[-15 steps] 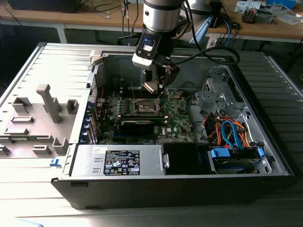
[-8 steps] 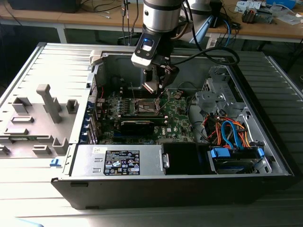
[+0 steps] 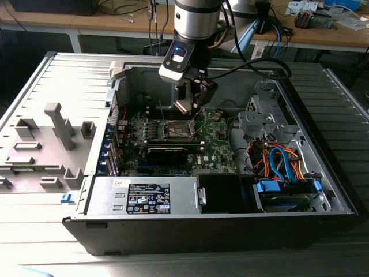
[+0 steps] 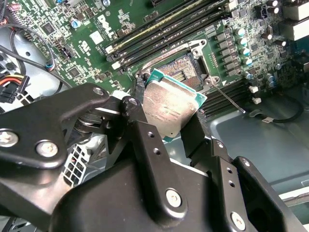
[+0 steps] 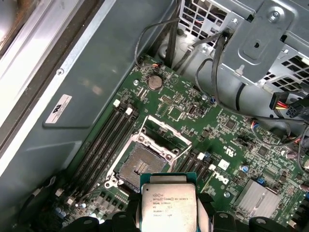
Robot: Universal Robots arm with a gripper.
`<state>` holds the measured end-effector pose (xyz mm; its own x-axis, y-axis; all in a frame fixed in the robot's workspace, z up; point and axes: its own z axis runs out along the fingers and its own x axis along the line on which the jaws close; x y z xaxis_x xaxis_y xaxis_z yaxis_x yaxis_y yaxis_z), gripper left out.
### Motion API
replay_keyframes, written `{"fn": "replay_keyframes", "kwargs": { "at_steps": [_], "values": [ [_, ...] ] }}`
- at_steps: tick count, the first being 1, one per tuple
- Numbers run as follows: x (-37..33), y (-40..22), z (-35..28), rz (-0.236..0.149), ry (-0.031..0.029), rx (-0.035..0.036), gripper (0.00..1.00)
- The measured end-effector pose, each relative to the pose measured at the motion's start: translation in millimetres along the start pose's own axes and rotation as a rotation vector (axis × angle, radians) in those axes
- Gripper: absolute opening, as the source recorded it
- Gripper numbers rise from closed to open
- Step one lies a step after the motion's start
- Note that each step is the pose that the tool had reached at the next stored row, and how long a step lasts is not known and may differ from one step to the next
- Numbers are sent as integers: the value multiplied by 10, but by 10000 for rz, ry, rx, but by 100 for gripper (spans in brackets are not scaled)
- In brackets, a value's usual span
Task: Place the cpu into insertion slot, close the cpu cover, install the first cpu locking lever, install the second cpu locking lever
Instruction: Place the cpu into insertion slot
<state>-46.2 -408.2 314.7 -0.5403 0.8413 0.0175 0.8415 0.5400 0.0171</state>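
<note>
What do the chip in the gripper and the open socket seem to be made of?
The chip: likely a metal lid with a dull grey sheen, on a green laminate edge. The socket: a silvery metal frame that glints, around a dark centre, perhaps plastic.

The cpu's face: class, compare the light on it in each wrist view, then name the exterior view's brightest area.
Second wrist view: the cpu catches a pale sheen that fades its print. First wrist view: the cpu is evenly lit, print visible. Exterior view: the grey ribbed surface at its left is brightest.
</note>
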Motion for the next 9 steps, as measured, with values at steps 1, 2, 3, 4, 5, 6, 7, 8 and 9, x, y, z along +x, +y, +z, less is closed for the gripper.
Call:
{"fn": "replay_keyframes", "kwargs": {
  "at_steps": [1, 2, 3, 4, 5, 6, 7, 8, 9],
  "values": [
    [0, 0, 1, 40, 0, -1, 55],
    [0, 0, 1, 63, -1, -1, 55],
    [0, 0, 1, 87, -1, -2, 55],
    [0, 0, 2, 126, -2, -2, 55],
    [0, 0, 2, 164, -3, -3, 55],
    [0, 0, 3, 182, -3, -3, 55],
    [0, 0, 3, 213, -3, -4, 55],
    [0, 0, 4, 254, -4, -5, 55],
    [0, 0, 4, 300, -5, -5, 55]
  ]
}}
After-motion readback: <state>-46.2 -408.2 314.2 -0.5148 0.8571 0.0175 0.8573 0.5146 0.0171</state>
